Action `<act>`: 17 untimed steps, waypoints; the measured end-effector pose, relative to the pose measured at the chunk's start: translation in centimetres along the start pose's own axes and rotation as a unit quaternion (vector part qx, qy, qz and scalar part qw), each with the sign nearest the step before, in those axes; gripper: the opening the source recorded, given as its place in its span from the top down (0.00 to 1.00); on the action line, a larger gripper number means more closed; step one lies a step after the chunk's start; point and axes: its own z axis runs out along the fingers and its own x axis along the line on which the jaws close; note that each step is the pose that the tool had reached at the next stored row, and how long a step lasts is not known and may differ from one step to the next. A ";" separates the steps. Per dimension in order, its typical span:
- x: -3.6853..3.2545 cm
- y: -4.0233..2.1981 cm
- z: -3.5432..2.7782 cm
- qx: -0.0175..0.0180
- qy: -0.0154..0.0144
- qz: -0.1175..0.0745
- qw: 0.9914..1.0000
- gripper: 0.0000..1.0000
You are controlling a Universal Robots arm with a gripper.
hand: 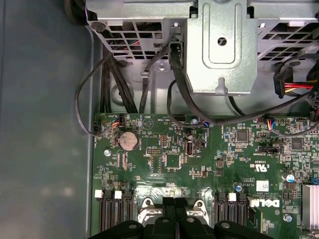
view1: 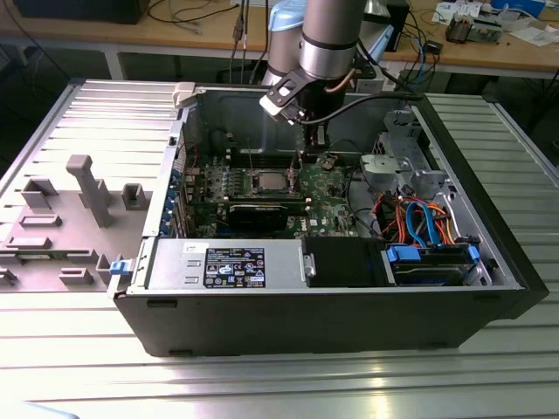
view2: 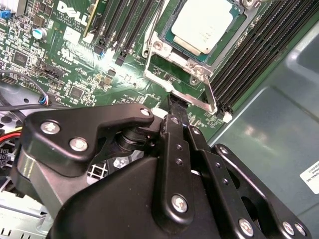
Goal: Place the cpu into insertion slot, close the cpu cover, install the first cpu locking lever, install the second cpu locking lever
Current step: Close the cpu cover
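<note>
Fingers closed together on nothing, the gripper meets a locking lever beside the cpu cover. The cpu lies in the insertion slot, centre of the exterior view. A slipping tip could gouge the green board.

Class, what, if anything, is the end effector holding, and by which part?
Nothing: the end effector is shut, its tip at the locking lever beside the cpu cover.

Setting: robotics/electronics lab. Robot arm works over an open computer case on a ribbed aluminium table. Wooden workbenches behind carry cables and small electronics. Grey fixture tray alongside.
</note>
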 end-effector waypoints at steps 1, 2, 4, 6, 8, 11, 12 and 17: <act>0.00 -0.04 0.00 0.000 0.000 0.000 1.000 0.89; 0.00 -0.09 0.00 0.000 0.000 0.000 1.000 0.89; 0.01 -0.26 0.00 0.000 0.000 0.000 1.000 0.89; 0.01 -0.36 0.00 0.000 0.000 0.000 1.000 0.89; 0.01 -0.43 -0.01 0.000 0.000 0.000 1.000 0.89; 0.01 -0.57 -0.01 0.000 0.000 0.000 1.000 0.89; 0.02 -0.60 -0.01 0.000 0.000 0.000 1.000 0.89; 0.02 -0.77 -0.01 0.000 0.000 0.000 1.000 0.89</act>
